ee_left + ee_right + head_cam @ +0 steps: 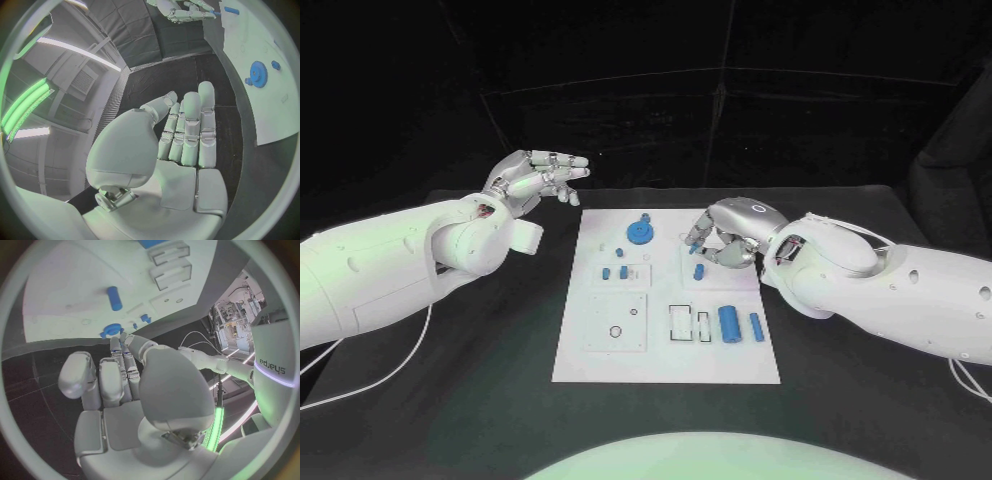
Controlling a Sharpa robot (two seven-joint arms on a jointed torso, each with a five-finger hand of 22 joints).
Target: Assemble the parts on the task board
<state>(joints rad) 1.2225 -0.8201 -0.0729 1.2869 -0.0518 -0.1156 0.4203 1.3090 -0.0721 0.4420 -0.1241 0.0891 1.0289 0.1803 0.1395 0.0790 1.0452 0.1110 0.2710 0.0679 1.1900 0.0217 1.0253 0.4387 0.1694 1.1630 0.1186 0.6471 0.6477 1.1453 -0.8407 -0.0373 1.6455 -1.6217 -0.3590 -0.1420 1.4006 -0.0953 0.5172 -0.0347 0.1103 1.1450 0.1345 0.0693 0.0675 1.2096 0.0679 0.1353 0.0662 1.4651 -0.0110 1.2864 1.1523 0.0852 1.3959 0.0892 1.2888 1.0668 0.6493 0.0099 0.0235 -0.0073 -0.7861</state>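
Hovering over the task board's far right corner, the right hand had its fingers curled down close together, tips holding a small blue part up above the flat white rectangular task board. In the right wrist view the fingertips pointed at a small blue knob-like part near the board's edge.

The left hand was raised off the board's far left corner, above the black table, fingers loosely bent, apart, holding nothing.

Judgement: step in hand looked like carrying the picked-up part across the board. To do it well: keep thumb & finger on opposite sides, squeeze gently, move steadily, keep clear of the short blue peg just beside.

Other parts: round blue toothed gear by the far edge; two blue cylinders near the right edge, w/ empty slots beside them.

Writing: "sharpa" on the robot's arm in the right wrist view. No other legible labels.
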